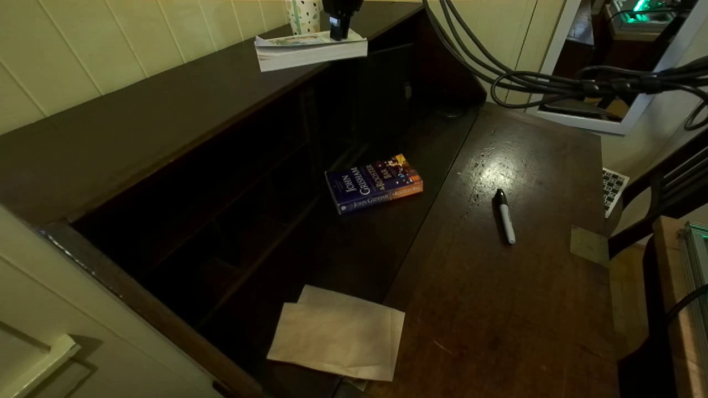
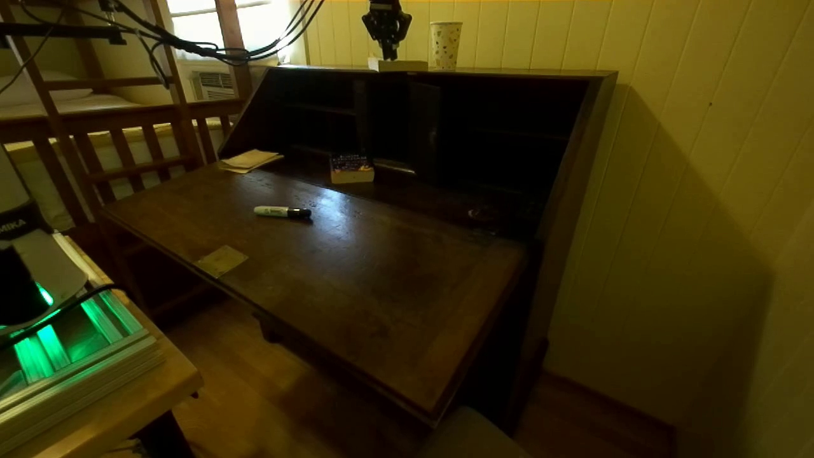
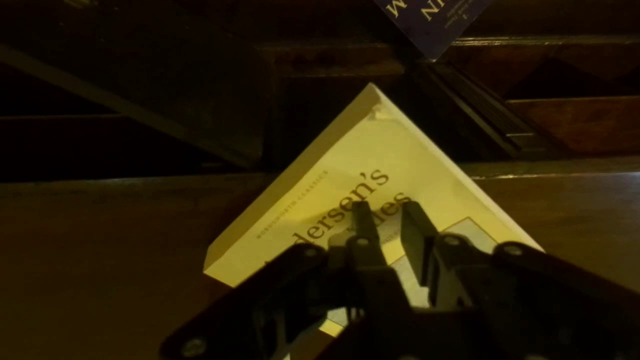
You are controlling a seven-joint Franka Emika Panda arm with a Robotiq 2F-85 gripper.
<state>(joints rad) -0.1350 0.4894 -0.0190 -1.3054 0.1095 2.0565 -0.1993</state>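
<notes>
A thick pale yellow book (image 3: 400,145), its cover reading partly "Andersen's", lies flat on the desk's top shelf (image 1: 166,110), one corner poking past the front edge. Directly over its cover is my gripper (image 3: 385,206), pointing down. A narrow gap shows between the fingers, and nothing is in it. In both exterior views the fingertips come right down to the book (image 1: 312,55); whether they touch it I cannot tell. A speckled cup (image 2: 444,46) stands upright beside the book. Lower down, a blue and orange John Grisham paperback (image 1: 373,182) lies inside the desk.
A black and white marker (image 1: 505,216) lies on the fold-down desktop (image 1: 525,309). Folded tan papers (image 1: 337,334) rest near the desk's far end. Dark cubbyholes and a small open door (image 2: 425,130) sit below the shelf. Black cables (image 1: 553,87) hang in the air.
</notes>
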